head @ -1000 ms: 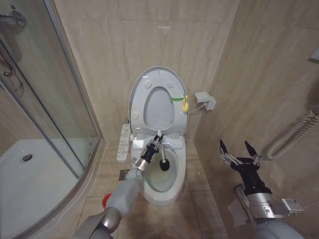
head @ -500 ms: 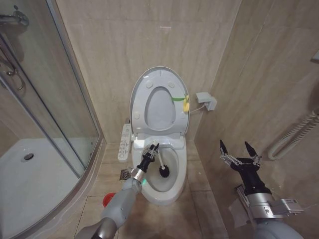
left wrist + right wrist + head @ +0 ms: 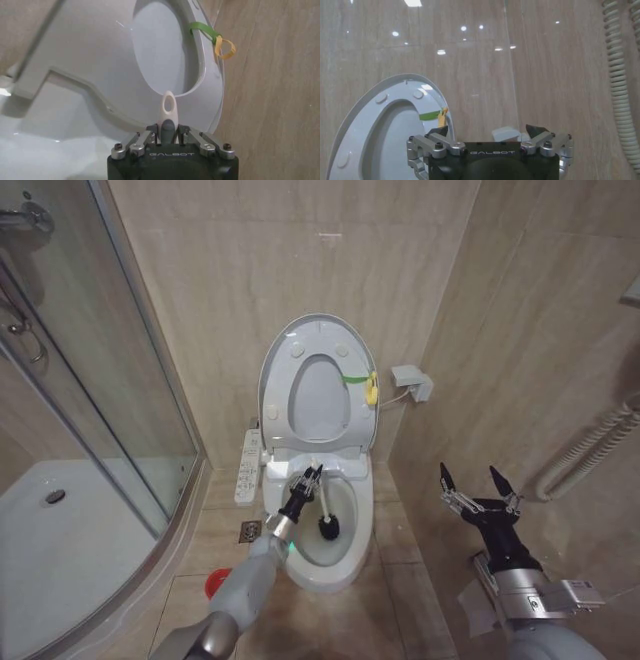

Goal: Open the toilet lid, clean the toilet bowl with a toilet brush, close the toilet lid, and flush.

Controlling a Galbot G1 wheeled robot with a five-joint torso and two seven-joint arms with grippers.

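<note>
The toilet lid (image 3: 318, 385) stands upright against the back wall, its oval recessed underside facing me. Below it the white toilet bowl (image 3: 340, 560) lies uncovered. My left gripper (image 3: 306, 479) is over the bowl's back left rim, shut on the thin white handle of the toilet brush (image 3: 322, 505), whose black head rests low inside the bowl. In the left wrist view the left gripper (image 3: 168, 130) clamps the toilet brush handle's looped end (image 3: 168, 106) in front of the lid (image 3: 160, 48). My right gripper (image 3: 478, 485) hovers open by the right wall, and the right wrist view shows the right gripper (image 3: 490, 132) with the lid (image 3: 380, 123) beyond.
A glass shower enclosure (image 3: 110, 380) fills the left side. A red holder (image 3: 214, 583) stands on the floor left of the toilet, near a floor drain (image 3: 248, 530). The bidet control panel (image 3: 247, 465) sticks out at the toilet's left. A ribbed hose (image 3: 590, 445) runs along the right wall.
My left gripper has dropped a little and the brush head has moved lower and nearer inside the bowl. The right arm has stayed put.
</note>
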